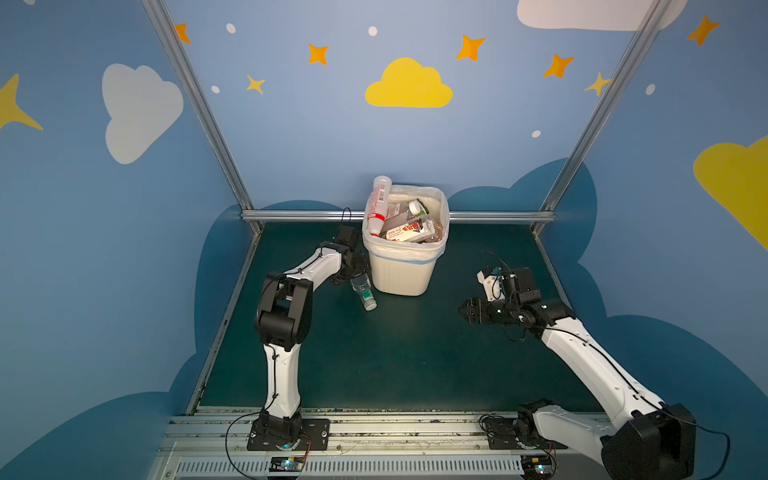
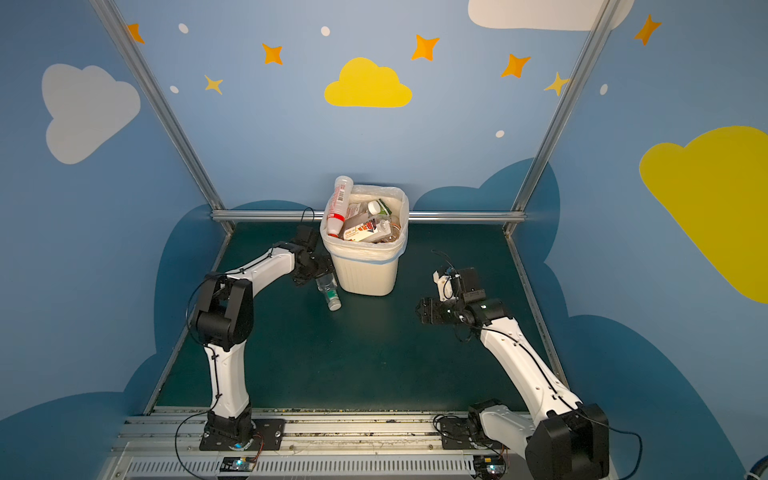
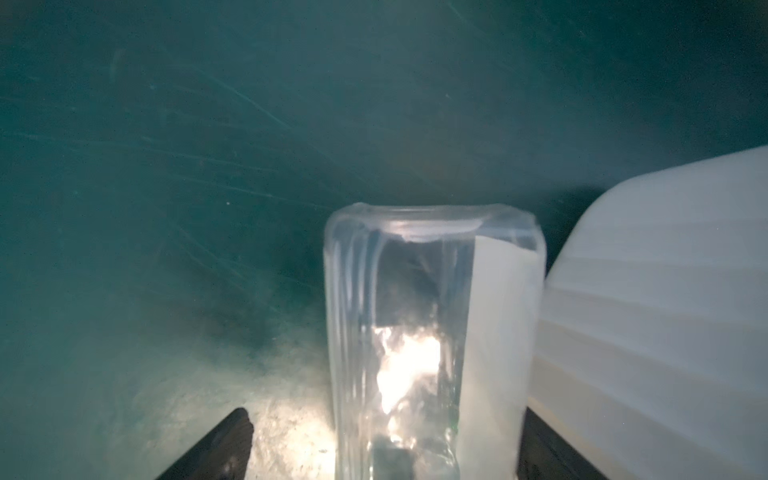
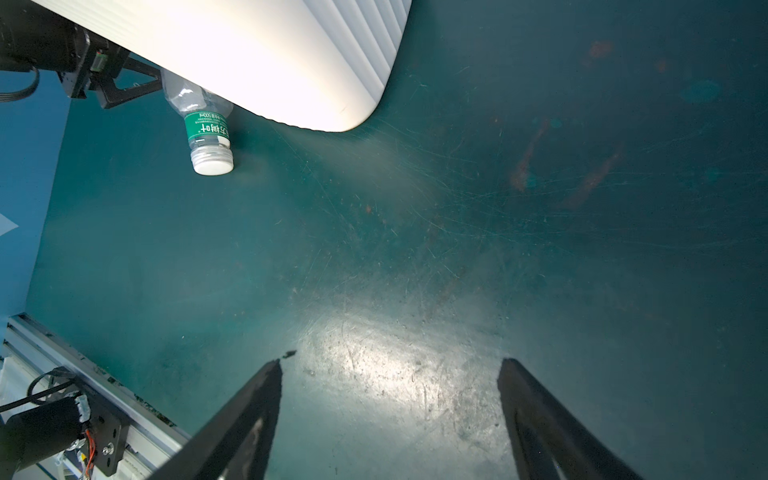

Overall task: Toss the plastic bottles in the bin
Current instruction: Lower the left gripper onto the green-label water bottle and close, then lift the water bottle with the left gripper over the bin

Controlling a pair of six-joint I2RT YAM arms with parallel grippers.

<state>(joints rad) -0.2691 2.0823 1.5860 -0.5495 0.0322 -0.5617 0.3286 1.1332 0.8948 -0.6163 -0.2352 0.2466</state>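
Left gripper jaws apart, straddling 1 green-label bottle lying on the desk just beside the bin. Right gripper apart, empty. Bin is piled with bottles; only this 1 looks left.

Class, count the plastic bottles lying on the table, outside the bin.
1. The green-labelled bottle lies beside the bin, at its left; others could hide behind the bin.

tabletop: dark green, scratched, scuffed | bin: stands upright at far middle | bottle: clear, green label, white cap, lies on its side just beside bin's base
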